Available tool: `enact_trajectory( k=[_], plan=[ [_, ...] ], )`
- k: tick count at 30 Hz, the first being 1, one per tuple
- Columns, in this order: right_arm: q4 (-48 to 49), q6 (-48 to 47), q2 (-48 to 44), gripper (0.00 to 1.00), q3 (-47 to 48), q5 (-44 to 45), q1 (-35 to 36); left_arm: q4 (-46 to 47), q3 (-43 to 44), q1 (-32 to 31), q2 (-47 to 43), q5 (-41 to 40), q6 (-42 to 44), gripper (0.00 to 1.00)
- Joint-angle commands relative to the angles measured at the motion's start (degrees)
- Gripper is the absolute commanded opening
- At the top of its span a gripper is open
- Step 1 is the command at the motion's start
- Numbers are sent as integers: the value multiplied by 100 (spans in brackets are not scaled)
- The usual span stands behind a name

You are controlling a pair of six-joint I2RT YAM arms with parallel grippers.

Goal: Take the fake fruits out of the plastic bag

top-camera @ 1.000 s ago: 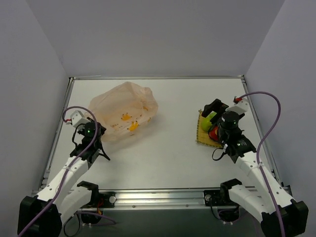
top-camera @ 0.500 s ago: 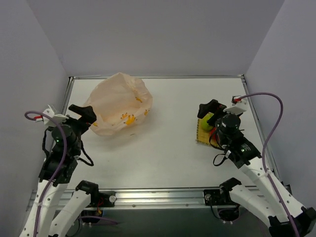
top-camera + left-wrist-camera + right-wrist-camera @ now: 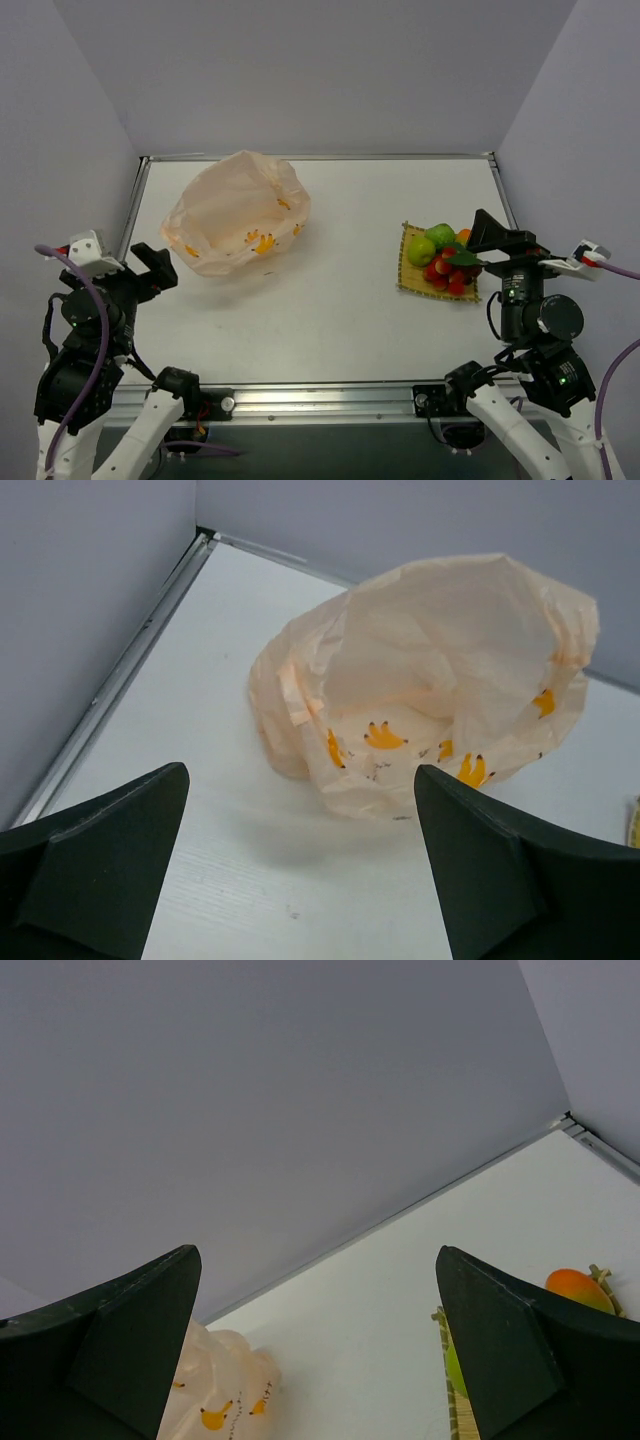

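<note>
The fake fruits lie together on a square yellow woven mat (image 3: 408, 281): two light-green round ones (image 3: 421, 250), a green-and-orange one (image 3: 463, 237) and a red cluster (image 3: 447, 272). The pale peach plastic bag (image 3: 235, 210) sits crumpled at the back left with its mouth toward my left arm. In the left wrist view the plastic bag (image 3: 430, 670) shows only printed orange marks inside. My left gripper (image 3: 150, 268) (image 3: 300, 775) hangs open, raised and apart from the bag. My right gripper (image 3: 497, 237) (image 3: 317, 1252) is open too, lifted just right of the mat.
A raised metal rim (image 3: 135, 215) runs around the white table, with grey walls behind and at both sides. In the right wrist view the orange fruit (image 3: 578, 1288) and the mat's edge (image 3: 460, 1422) peek past the right finger, and the bag (image 3: 220, 1395) shows low left.
My left gripper opened, let go of the bag and drew back toward the near left corner. My right arm lifted back off the mat, uncovering the fruits. The bag settled.
</note>
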Motion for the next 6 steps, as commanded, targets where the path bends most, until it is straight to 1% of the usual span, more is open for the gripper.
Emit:
enact_trajectory(
  k=[1,5,6],
  plan=[
    [-73,-53,228,100,71,164,4,-367,-148,20,167,472,474,94],
    [-73,-35,334,100,158,94,13,-8,-201,20,185,729,466,94],
    [-73,-52,369,100,194,103,13,211,-183,20,193,781,466,94]
  ],
)
